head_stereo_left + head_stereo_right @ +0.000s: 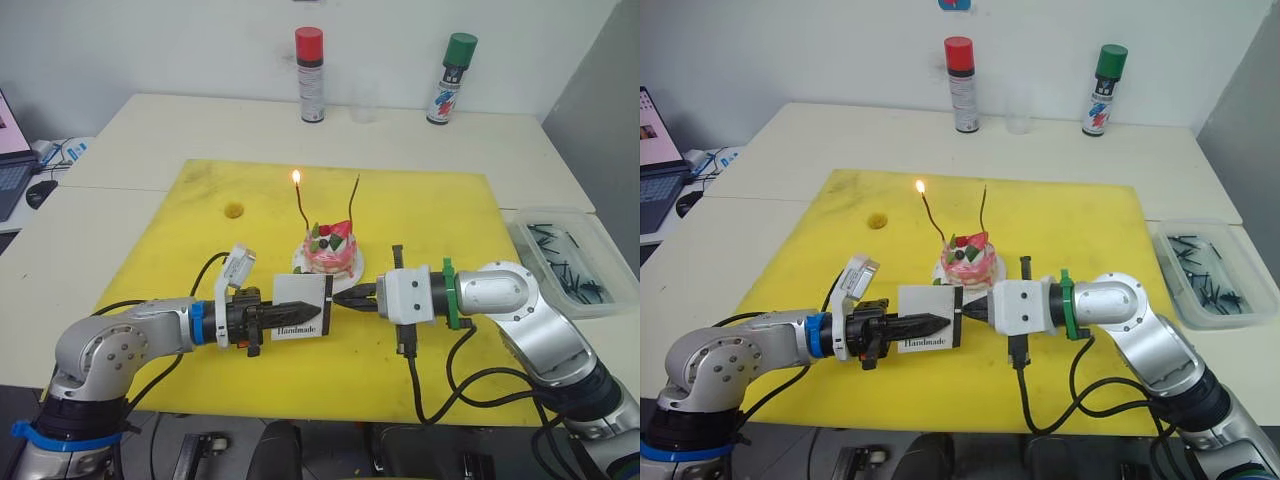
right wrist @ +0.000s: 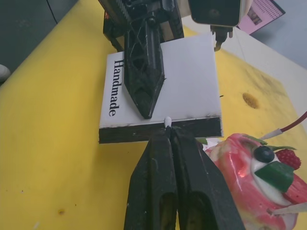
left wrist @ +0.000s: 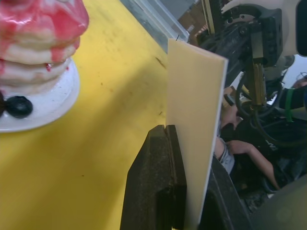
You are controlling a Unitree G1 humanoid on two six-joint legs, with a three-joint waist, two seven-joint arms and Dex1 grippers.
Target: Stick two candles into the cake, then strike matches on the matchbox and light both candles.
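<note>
The right claw (image 2: 169,132), pinched on a pale-tipped match (image 2: 167,121), meets the black strip of the flat white cardboard matchbox (image 2: 163,86) directly ahead, clamped by the left claw (image 1: 283,317).

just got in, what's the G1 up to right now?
The left gripper holds the flat white "Handmade" matchbox upright. The right gripper pinches a short match with its pale tip at the box's black strip. Behind them, the small pink cake holds two thin wavy candles: one lit, one unlit.
</note>
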